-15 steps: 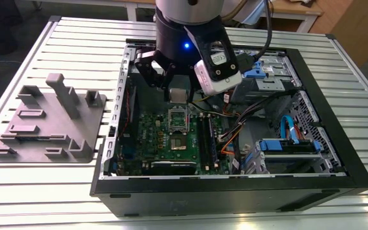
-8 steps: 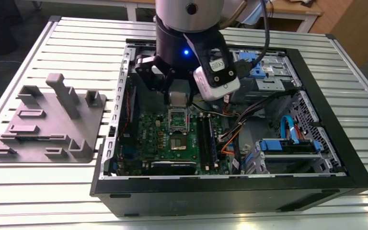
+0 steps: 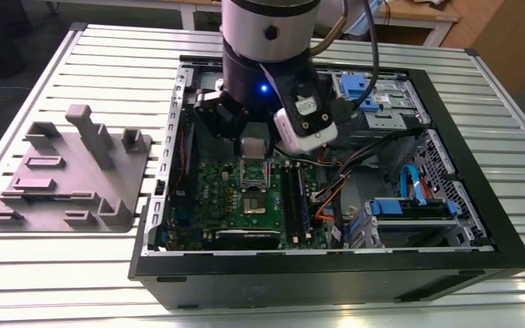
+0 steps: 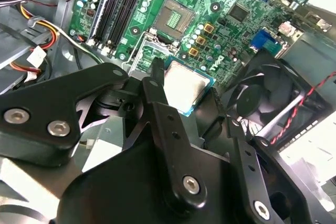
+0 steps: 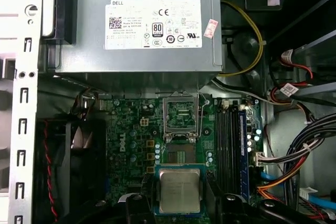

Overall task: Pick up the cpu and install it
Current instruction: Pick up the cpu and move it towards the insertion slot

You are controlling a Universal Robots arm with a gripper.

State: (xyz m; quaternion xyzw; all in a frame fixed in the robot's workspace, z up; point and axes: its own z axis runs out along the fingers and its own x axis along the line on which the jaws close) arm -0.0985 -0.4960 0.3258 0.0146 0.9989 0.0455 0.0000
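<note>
Silvery cpu [image 5: 180, 191] in end effector [image 5: 180, 207] (above motherboard [image 5: 126, 137])

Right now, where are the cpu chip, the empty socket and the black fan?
cpu [image 5: 180, 191], first wrist view: middle of its silvery top.
socket [image 5: 179, 157], first wrist view: its open contact area.
fan [image 4: 262, 95], second wrist view: a black blade.

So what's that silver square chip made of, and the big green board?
The cpu looks metal-topped: a matte silvery-grey lid with soft glare, on a green-edged base. The motherboard looks like glossy green circuit-board laminate, probably fibreglass, dotted with small parts.
</note>
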